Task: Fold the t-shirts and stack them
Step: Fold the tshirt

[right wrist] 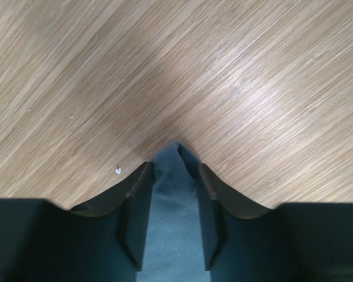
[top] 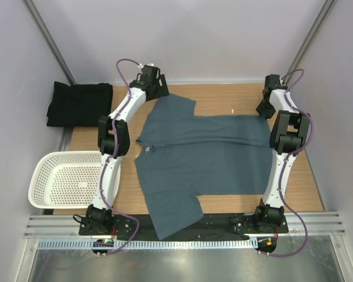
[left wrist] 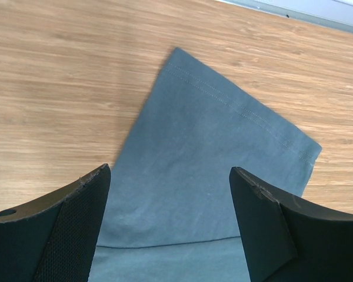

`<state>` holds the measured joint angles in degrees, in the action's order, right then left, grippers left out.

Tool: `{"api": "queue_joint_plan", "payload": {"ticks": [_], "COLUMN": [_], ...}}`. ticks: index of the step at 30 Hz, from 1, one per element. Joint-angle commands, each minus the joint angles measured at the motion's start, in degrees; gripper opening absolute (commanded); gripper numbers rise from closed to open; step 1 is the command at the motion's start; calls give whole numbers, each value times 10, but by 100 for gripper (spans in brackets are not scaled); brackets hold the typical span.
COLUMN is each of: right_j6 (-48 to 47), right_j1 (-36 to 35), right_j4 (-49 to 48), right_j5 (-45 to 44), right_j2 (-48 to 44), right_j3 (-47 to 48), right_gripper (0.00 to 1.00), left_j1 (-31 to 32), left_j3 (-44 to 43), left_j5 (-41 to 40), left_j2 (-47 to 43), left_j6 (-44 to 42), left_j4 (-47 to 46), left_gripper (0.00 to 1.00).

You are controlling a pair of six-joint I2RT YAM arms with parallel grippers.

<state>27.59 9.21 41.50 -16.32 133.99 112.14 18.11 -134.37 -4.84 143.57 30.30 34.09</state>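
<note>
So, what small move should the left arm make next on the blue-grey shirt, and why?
Probably lower the left tool and close it on the far sleeve. It hangs open above that sleeve and holds nothing, while the right tool has a far corner of the blue-grey shirt between its fingers. Both grips seem needed to fold.

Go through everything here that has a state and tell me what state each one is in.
blue-grey shirt: unfolded, spread flat on the table.
black shirt: folded, lying at the far left.
basket: upright, open side up.
left pincer: open, above the blue-grey shirt's sleeve.
right pincer: half-closed around a corner of the blue-grey shirt; grip unclear.
</note>
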Motion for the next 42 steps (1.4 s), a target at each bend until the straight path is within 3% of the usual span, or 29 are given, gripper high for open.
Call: {"api": "queue_joint_plan", "payload": {"ticks": [1,8,11,19,30,42], "right_j6": [4,-14,-24,-37,-41,-40], "right_j1": [-1,0,0,0,-1,0], "right_j4": [-9,-26,-29,-29,-19,-11], "right_j5": [-5,-6,-5,7,13,7], "right_j2": [12,20,27,27,29,30], "right_j3": [22,23,30,31,30,27], "right_gripper": [40,17,12,12,12,12], "left_j1": [-7,-15,-16,-16,-16,-12], "left_j3": [-28,-51,-81,-107,-137,-116], "left_j5": [0,4,15,5,34,35], "left_j2": [6,45,75,116,163,153], "left_j6": [-25,-15,-5,12,56,69], "left_j4": [-38,-104,-114,-153,-156,-125], "left_gripper": [83,83,83,80,66,47]}}
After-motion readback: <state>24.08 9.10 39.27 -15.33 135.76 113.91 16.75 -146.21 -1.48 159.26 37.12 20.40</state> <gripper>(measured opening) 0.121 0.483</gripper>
